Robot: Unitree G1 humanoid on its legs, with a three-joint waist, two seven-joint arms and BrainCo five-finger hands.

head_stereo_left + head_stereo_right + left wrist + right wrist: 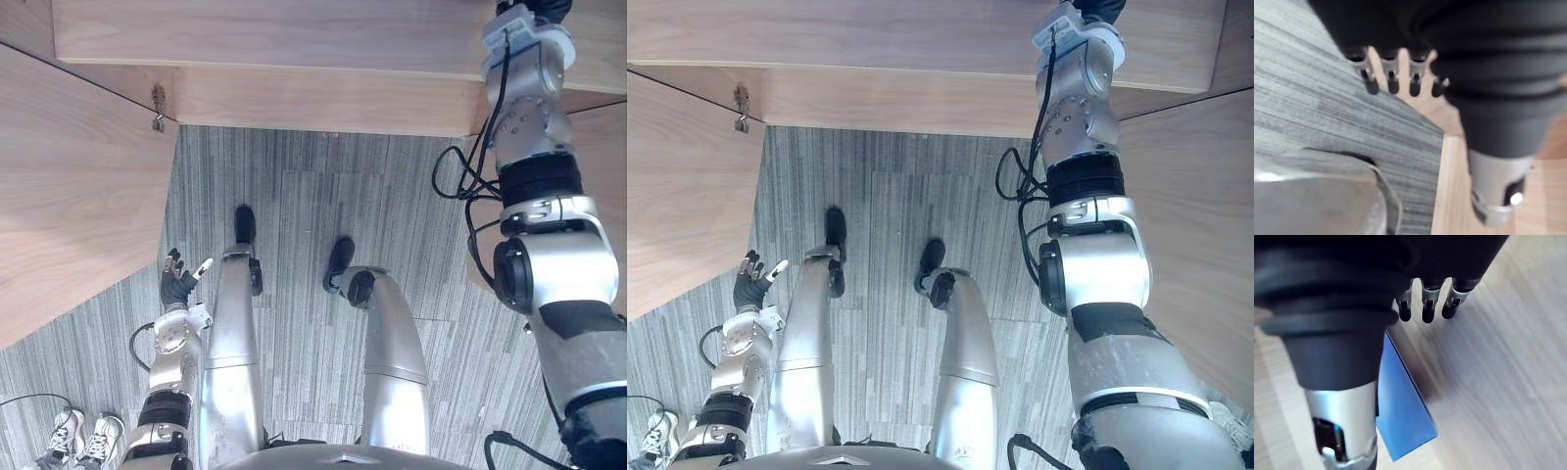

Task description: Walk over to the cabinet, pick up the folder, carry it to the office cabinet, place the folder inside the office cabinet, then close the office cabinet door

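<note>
Folder (1400, 401) — blue, lying flat on pale wood — shows just past the thumb of the right hand (1425, 298). We see that hand's fingers straight and clear of it, grasping nothing. In the eye views the right arm reaches up over the wooden cabinet (294, 49). The left hand (178, 284) hangs low beside a wooden panel (69, 176), above grey striped carpet (323, 176), fingers relaxed and empty. A person's white shoes (83, 436) stand near the left arm.

the left hand (1415, 73) sits across the top of the frame, its dark-tipped fingers (1393, 84) straight, holding nothing. past them a grey striped carpet (1317, 103) meets a pale wood panel (1449, 191).
</note>
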